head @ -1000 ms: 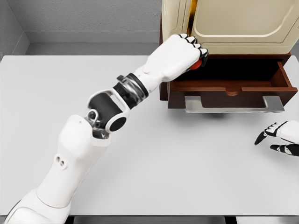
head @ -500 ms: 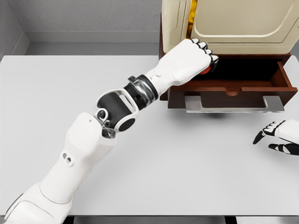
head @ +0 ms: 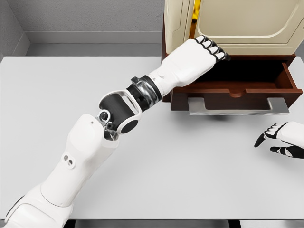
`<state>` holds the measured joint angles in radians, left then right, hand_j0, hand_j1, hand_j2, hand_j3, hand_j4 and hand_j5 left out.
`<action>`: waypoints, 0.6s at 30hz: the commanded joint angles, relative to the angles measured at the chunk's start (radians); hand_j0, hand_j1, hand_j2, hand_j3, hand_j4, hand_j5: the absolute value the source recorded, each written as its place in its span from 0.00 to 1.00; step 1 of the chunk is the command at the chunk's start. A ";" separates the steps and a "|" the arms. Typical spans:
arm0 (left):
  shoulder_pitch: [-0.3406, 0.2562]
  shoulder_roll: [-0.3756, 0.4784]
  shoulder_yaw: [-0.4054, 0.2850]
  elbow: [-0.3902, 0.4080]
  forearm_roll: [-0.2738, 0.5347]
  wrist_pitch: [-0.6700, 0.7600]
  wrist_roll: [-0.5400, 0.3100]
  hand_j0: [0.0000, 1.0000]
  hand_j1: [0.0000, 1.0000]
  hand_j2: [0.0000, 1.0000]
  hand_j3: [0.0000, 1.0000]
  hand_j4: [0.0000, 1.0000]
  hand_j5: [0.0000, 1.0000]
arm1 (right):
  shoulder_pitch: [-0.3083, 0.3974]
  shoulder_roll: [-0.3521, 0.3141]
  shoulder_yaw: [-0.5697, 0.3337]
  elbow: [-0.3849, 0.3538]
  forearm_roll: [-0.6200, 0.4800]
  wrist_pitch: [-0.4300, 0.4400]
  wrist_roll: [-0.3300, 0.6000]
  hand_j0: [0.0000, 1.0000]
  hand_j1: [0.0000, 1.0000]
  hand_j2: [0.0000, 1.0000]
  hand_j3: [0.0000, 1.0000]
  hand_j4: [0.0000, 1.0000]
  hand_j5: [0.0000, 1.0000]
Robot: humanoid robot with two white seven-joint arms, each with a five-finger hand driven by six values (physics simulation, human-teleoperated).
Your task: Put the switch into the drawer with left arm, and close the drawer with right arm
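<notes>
- While left hand [head: 197, 59] hangs over open drawer [head: 237, 88], its palm faces away; switch unseen
- Right hand [head: 284, 141] hovers open above table [head: 190, 166]
- Risk: closing early jams left wrist

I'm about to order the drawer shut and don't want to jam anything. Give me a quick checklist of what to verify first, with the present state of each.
1. Drawer open: ok, it stands pulled out from the brown cabinet.
2. Switch inside the drawer: cannot tell, no switch is visible; the left hand covers that corner.
3. Left hand empty: cannot tell, its palm faces away.
4. Left hand out of the drawer's path: not ok, it hangs over the drawer's left end.
5. Right hand ready: ok, open at the table's right edge, apart from the drawer.
6. Drawer handle unobstructed: ok.
</notes>
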<state>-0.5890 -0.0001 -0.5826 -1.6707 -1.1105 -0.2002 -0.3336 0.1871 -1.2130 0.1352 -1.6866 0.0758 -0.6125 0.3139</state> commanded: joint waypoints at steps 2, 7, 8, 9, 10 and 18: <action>0.002 0.000 0.000 -0.003 -0.003 -0.001 0.001 0.79 0.79 0.79 0.79 0.79 0.79 | 0.000 -0.002 0.000 -0.001 -0.007 0.002 0.001 0.59 0.59 0.59 0.59 0.59 0.59; 0.005 0.000 -0.013 -0.004 -0.018 -0.001 0.001 0.79 0.79 0.79 0.79 0.79 0.79 | 0.000 -0.002 -0.002 -0.001 -0.007 0.002 0.001 0.59 0.59 0.59 0.59 0.59 0.59; 0.006 0.000 -0.013 -0.004 -0.018 -0.001 0.001 0.79 0.79 0.79 0.79 0.79 0.79 | 0.000 -0.002 0.000 -0.001 -0.007 0.002 0.001 0.59 0.59 0.59 0.59 0.59 0.59; 0.006 0.000 -0.011 -0.017 -0.014 -0.001 0.001 0.84 0.84 0.84 0.84 0.84 0.84 | 0.000 -0.002 0.000 -0.001 -0.007 0.002 0.001 0.59 0.59 0.59 0.59 0.59 0.59; 0.008 0.000 -0.009 -0.032 -0.008 -0.001 0.001 0.98 0.98 0.98 0.98 0.98 0.98 | 0.000 -0.002 -0.002 -0.001 -0.007 0.002 0.001 0.59 0.59 0.59 0.59 0.59 0.59; 0.005 0.009 -0.003 -0.130 0.261 -0.102 0.002 1.00 1.00 1.00 1.00 1.00 1.00 | 0.000 -0.002 -0.002 0.002 -0.007 0.002 0.001 0.59 0.59 0.59 0.59 0.59 0.59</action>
<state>-0.5890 0.0075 -0.5899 -1.7882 -0.9364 -0.2669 -0.3324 0.1856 -1.2131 0.1337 -1.6843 0.0758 -0.6125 0.3148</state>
